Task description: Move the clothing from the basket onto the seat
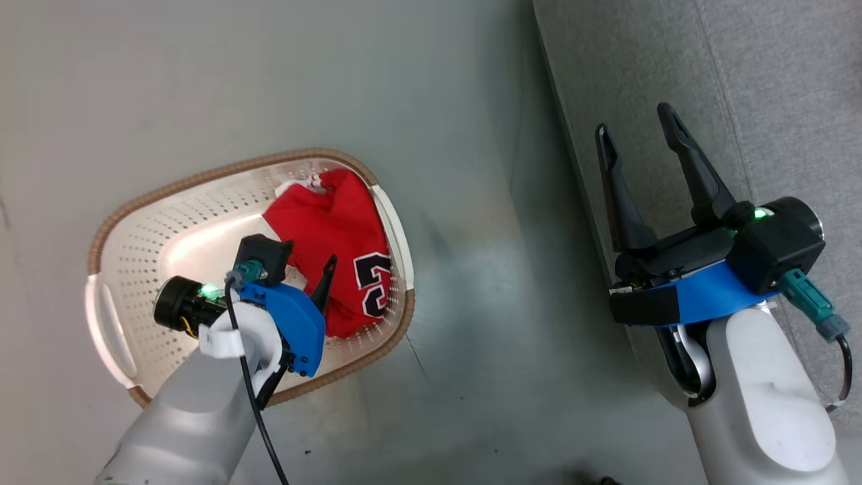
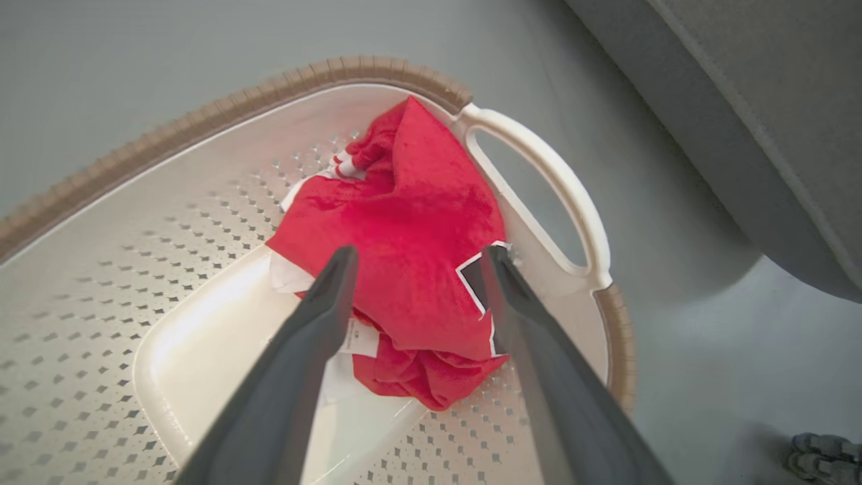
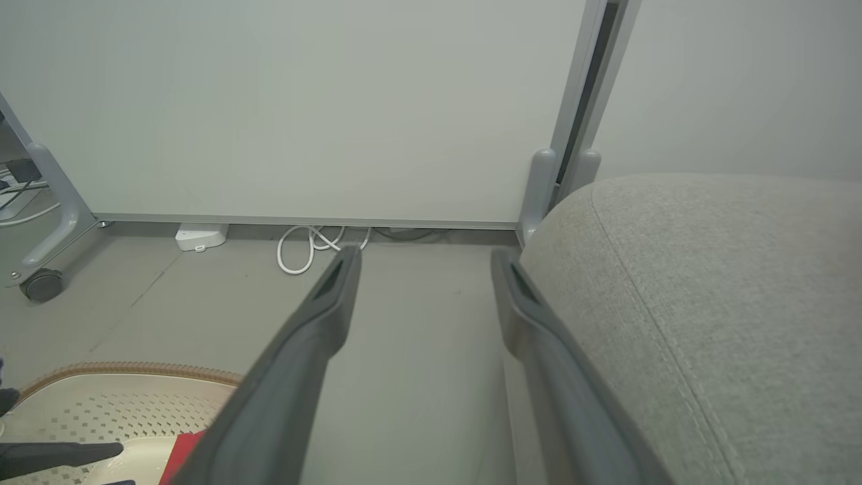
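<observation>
The clothing (image 1: 337, 236) is a crumpled red jersey with black, white-outlined numerals, lying at the right end of the basket (image 1: 222, 165), a cream perforated tub with a brown rim. My left gripper (image 1: 306, 263) hangs inside the basket just above the jersey. In the left wrist view the left gripper (image 2: 421, 252) is open, its fingers straddling the clothing (image 2: 411, 222) without gripping it. My right gripper (image 1: 633, 121) is open and empty over the front edge of the seat (image 1: 774, 101), a grey sofa. The right gripper (image 3: 424, 254) points along the floor beside the seat (image 3: 707, 283).
The basket stands on grey floor left of the sofa, with a strip of bare floor (image 1: 485, 269) between them. Ahead, a pale partition panel (image 3: 303, 101) stands on castered feet (image 3: 40, 286), with a white cable (image 3: 316, 246) and a small white box (image 3: 200, 236) at its base.
</observation>
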Available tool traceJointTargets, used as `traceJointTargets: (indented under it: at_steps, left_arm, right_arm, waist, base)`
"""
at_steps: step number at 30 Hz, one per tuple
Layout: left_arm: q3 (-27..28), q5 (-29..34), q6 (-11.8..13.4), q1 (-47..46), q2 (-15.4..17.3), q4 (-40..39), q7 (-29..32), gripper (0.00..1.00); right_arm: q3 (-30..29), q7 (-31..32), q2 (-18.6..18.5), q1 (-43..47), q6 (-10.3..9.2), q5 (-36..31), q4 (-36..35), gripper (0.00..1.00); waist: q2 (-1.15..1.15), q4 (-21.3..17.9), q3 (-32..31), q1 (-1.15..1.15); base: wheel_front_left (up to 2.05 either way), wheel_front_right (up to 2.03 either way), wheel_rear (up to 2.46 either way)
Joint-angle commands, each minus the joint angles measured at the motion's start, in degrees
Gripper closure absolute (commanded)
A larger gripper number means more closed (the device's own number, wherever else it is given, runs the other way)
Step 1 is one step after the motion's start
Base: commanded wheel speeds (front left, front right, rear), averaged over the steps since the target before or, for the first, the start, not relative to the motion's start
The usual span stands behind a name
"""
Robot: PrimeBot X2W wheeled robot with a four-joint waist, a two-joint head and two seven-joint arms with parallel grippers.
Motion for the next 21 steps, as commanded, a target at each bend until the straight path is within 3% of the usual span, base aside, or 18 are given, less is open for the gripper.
traceJointTargets:
  at_steps: [1, 9, 21]
  left_arm:
    - [-0.72, -1.44, -0.04, -1.51, 0.49, 0.49, 0.94, 0.0]
    - [-5.21, -9.13, -0.04, -4.45, 1.75, 2.31, 6.97, 0.0]
    - [-6.39, -20.01, -0.05, -8.94, 3.45, 2.15, 10.9, 0.0]
  right_arm:
    - [0.05, -0.2, 0.32, -1.28, 0.01, -0.07, -0.39, 0.0]
    - [0.08, -0.2, 0.66, -2.83, 0.01, -0.34, -1.38, 0.0]
    - [0.59, -0.2, 0.89, -5.3, 0.01, -0.11, -3.03, 0.0]
  waist:
    - [0.0, -1.0, 2.66, -0.02]
    - [0.0, -1.31, 7.19, -0.02]
    - [0.0, -2.42, 14.19, -0.02]
  base:
    - [0.0, 0.0, 0.0]
    - [0.0, 0.0, 0.0]
    - [0.0, 0.0, 0.0]
